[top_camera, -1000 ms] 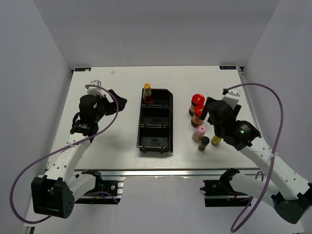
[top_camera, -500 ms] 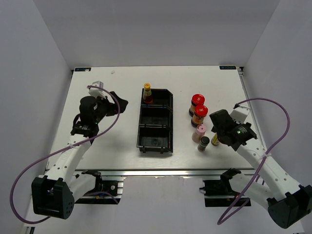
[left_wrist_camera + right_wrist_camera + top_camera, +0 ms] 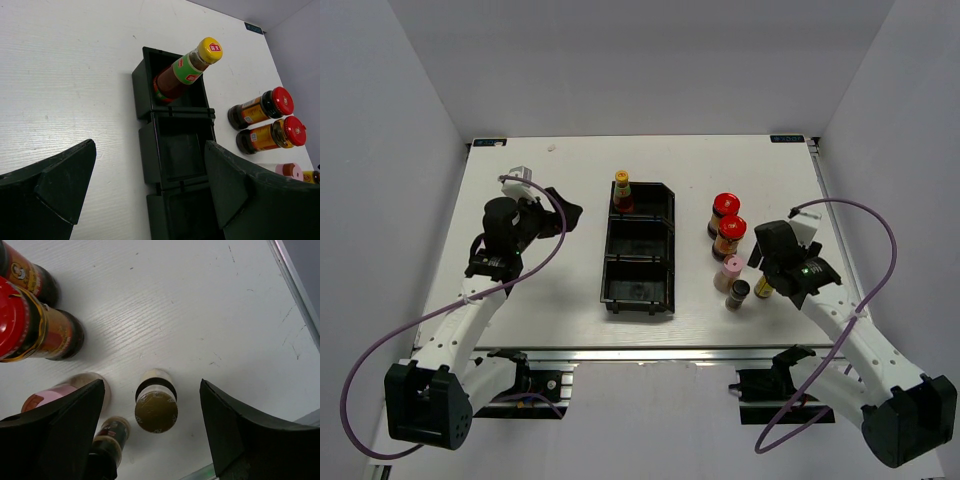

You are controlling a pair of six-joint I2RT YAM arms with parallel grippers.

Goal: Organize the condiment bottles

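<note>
My right arm reaches forward and tips down. My right jaws stand wide apart, one on each side of the slim gold-capped bottle upright on the bench, touching nothing. My left arm hangs over the bench's left side. My left jaws are open and empty, facing the bin, where a yellow-capped bottle stands in the far compartment.

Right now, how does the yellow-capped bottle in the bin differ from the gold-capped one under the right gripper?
The yellow-capped bottle stands in the bin's far compartment; the gold-capped bottle, on the table. The first's cap is bright yellow, the second's dull gold. Both are slim.
</note>
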